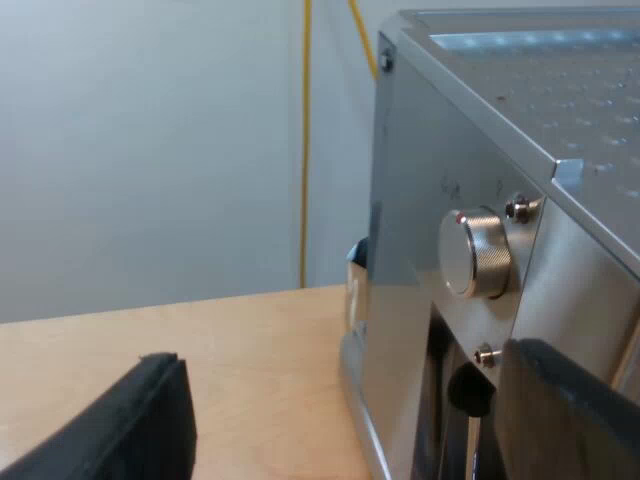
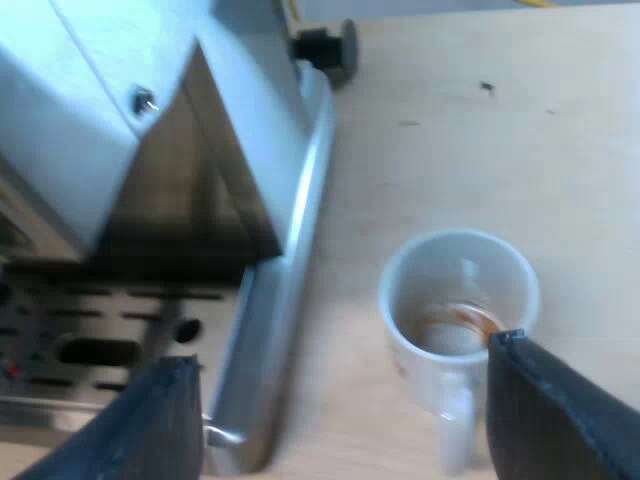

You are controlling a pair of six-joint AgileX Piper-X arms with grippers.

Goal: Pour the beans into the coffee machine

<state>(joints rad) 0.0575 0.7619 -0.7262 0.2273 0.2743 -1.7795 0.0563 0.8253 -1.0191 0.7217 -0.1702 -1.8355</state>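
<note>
The espresso machine (image 1: pixel 450 150) stands close before my left gripper (image 1: pixel 345 430), its steel side and a knurled metal knob (image 1: pixel 475 252) facing me. That gripper is open, one finger over the wooden table and the other at the machine's side, holding nothing. My right gripper (image 2: pixel 355 420) is open above a white mug (image 2: pixel 460 290) that stands upright on the table beside the espresso machine (image 2: pixel 200 150). The mug has a brown stain at its bottom and no beans that I can make out. Its handle (image 2: pixel 455 430) points toward my right gripper's fingers.
The machine's slotted drip tray (image 2: pixel 90 320) lies under its front overhang. A dark round knob (image 2: pixel 325 45) sits by the machine's base on the wooden table (image 2: pixel 520 130). A small black knob (image 1: pixel 470 388) hangs below the metal one. A plain wall (image 1: pixel 150 150) rises behind the table.
</note>
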